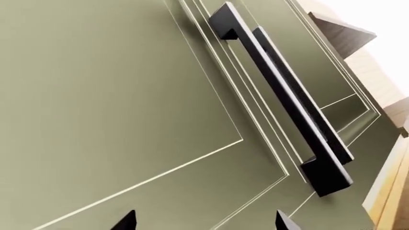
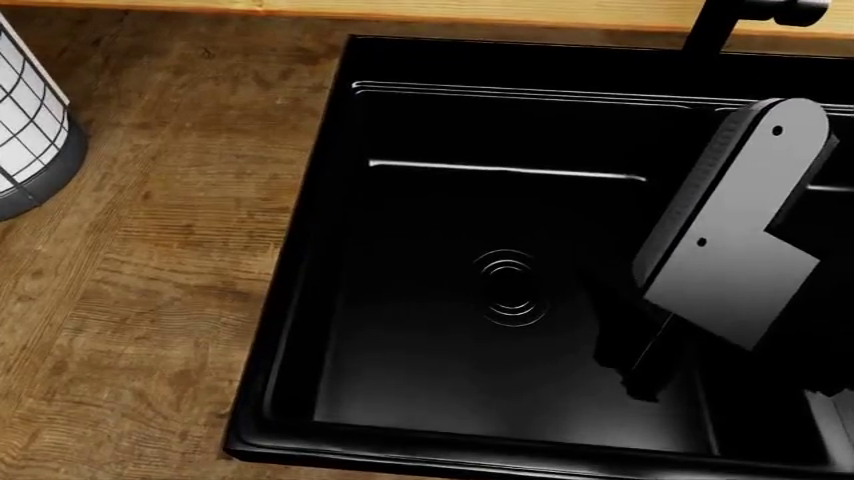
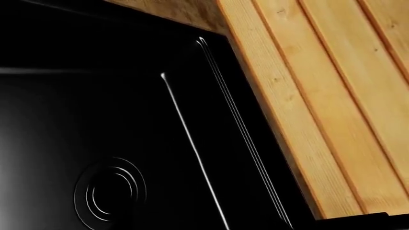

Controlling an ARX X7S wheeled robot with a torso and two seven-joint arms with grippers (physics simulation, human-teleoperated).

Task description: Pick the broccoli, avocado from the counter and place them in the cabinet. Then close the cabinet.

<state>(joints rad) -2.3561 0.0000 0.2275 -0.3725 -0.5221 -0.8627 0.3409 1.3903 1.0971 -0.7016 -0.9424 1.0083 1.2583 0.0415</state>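
Neither the broccoli nor the avocado shows in any of the 3 views, so I cannot tell where they lie.

The cabinet (image 1: 128, 105) fills the left wrist view: olive-green panelled doors, shut as far as that view shows, with 2 long black bar handles (image 1: 281, 96) running side by side where the doors meet. 2 dark fingertips (image 1: 124, 221) of the left gripper (image 1: 204, 223) poke in at the frame's edge, spread well apart with bare door between them and nothing held. They are close to the door face; whether they touch it I cannot tell. Past the cabinet's corner a strip of pale wood planking (image 1: 390, 191) shows.

In the head view the counter (image 2: 147, 300) is brown wood grain, and the black sink (image 2: 507, 290) is set into it, its round drain (image 2: 510, 288) near the basin's middle. A white wire basket (image 2: 30, 120) with a grey base stands on the counter at the far left, well apart from the sink. The right arm (image 2: 734, 240), a dark grey link, reaches over the basin's right side; its gripper is hard to make out against the black, so I cannot tell how its fingers stand. A black faucet (image 2: 727, 25) rises at the sink's back edge.

The right wrist view shows the basin and drain (image 3: 110, 194) and the plank wall (image 3: 332, 105) beside the sink.
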